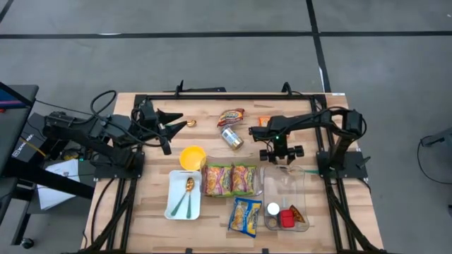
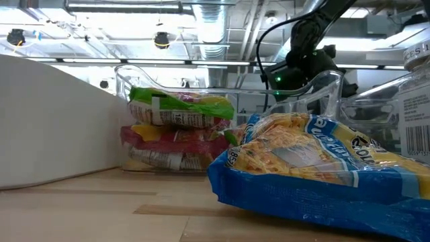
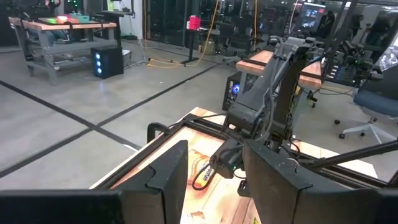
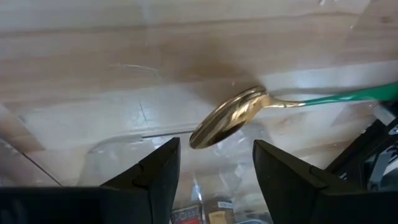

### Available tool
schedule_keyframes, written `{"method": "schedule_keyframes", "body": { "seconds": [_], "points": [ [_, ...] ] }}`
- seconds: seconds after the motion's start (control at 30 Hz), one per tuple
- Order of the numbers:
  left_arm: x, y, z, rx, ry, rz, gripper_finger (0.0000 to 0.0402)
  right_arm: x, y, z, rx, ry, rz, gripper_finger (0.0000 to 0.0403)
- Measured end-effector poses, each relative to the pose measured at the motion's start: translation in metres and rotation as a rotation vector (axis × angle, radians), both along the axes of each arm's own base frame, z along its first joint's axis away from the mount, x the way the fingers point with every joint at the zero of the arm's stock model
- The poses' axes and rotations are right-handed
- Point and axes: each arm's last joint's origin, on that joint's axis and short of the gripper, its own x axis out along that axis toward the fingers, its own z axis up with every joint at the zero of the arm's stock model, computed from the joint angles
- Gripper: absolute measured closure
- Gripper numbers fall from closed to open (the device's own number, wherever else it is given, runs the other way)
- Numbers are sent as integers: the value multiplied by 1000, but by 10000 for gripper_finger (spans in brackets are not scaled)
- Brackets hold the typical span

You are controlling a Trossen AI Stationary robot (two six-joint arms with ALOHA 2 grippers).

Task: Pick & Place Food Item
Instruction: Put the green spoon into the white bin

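A blue noodle packet (image 2: 322,168) is seen lying on the wooden bench (image 2: 101,208) at the lower right of the frame. Behind it, at centre, stacked packets (image 2: 178,131) in green, yellow and red are held inside a clear plastic container (image 2: 134,77). A white tray wall (image 2: 54,128) fills the left side. A dark robot arm (image 2: 302,54) with a green light is shown descending at upper right; its gripper appears to be hidden behind the container. At the far right edge, part of a labelled clear bottle (image 2: 413,101) is visible.
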Motion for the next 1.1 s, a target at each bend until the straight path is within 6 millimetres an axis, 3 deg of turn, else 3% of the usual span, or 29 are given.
{"method": "schedule_keyframes", "body": {
  "seconds": [0.77,1.1],
  "points": [
    [0,0,1,-2,-7,3,252,-10,4,-15,52,2,-20,209],
    [0,1,1,-2,-7,9,252,-9,3,-15,39,-12,-8,258]
  ]
}}
